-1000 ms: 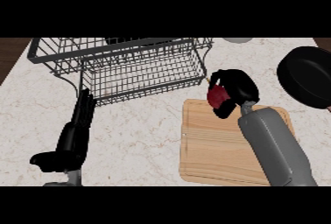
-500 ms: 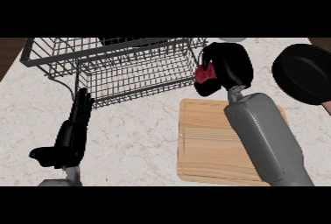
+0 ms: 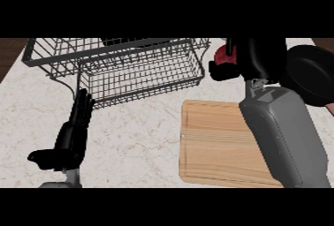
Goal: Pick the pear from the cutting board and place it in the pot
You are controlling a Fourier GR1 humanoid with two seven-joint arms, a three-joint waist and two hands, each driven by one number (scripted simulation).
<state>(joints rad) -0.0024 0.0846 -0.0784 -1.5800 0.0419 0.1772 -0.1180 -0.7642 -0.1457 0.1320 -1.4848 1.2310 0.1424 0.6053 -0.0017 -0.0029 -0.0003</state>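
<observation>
One hand rests idle at my left: the left hand (image 3: 70, 132), fingers straight, on the desk (image 3: 137, 145) below the wire basket (image 3: 124, 66). The cutting board (image 3: 215, 141) is bare now; my right hand (image 3: 251, 57) has carried the pear (image 3: 225, 55) (a red sliver inside curled fingers) up beside the pot (image 3: 313, 73), so release looks close.

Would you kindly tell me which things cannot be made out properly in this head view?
- Pear: only a red sliver shows; the right hand curls round it and hides the rest.
- Pot: cut off by the right edge; its dark inside can only partly be seen.
- Cutting board: its right side lies under the grey forearm.
</observation>
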